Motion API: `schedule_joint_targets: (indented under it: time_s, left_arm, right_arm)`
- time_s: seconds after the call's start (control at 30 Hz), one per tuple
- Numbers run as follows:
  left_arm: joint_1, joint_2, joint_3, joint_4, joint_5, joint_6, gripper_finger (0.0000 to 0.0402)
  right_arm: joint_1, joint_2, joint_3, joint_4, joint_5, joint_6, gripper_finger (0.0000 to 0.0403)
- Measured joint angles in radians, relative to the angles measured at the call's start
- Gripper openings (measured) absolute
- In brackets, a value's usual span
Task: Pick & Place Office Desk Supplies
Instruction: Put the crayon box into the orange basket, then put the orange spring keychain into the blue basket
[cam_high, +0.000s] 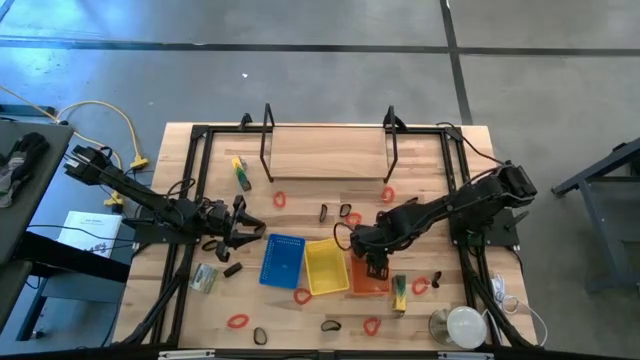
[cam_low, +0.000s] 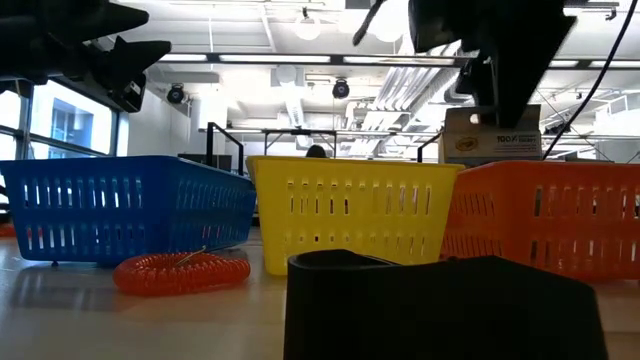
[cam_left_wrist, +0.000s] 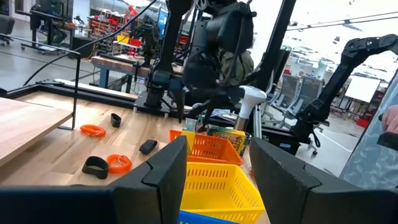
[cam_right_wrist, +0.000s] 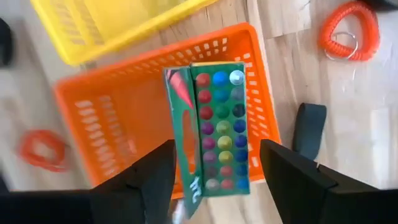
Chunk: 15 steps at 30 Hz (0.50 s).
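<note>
**Fingers apart over the orange tray, crayon box between them**

Fingers (cam_right_wrist: 292, 180) of the right gripper (cam_right_wrist: 217, 180) stand apart, with a green crayon box (cam_right_wrist: 211, 130) showing in the gap; whether the box still touches either finger cannot be made out; its lower end is in view above the frame edge. The box sits over the orange tray (cam_right_wrist: 124, 118), open face up with rows of coloured crayon tips showing, its long axis running along the line of the gap between the fingers.

From above, the right arm hides most of the orange tray (cam_high: 375, 285); the yellow tray (cam_high: 325, 265) lies beside it and the blue tray (cam_high: 282, 260) beyond that, side by side on the wooden table (cam_high: 320, 150). Left gripper (cam_high: 250, 228) waits just beside the blue tray, fingers apart with nothing between them.

Scattered around: a second crayon box (cam_high: 400, 292) just beside the orange tray; a red coil loop (cam_high: 302, 296) near the yellow tray; a black clip (cam_high: 232, 269) near the blue tray. In the low view a dark blurred shape blocks the foreground.
</note>
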Motion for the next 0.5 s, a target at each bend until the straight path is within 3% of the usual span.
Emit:
schedule_joint_targets:
  time_s: [0.27,0.5]
  left_arm:
    - [0.000,0.000,0.000,-0.005,0.000,0.000,0.0171]
    - [-0.002,0.000,0.000,-0.010,-0.001,-0.005,0.0171]
  right_arm:
    - [-0.057,-0.071,0.000,-0.033,-0.229,0.194,0.0201]
    - [-0.042,-0.095,0.000,-0.189,-0.308,0.368,0.0184]
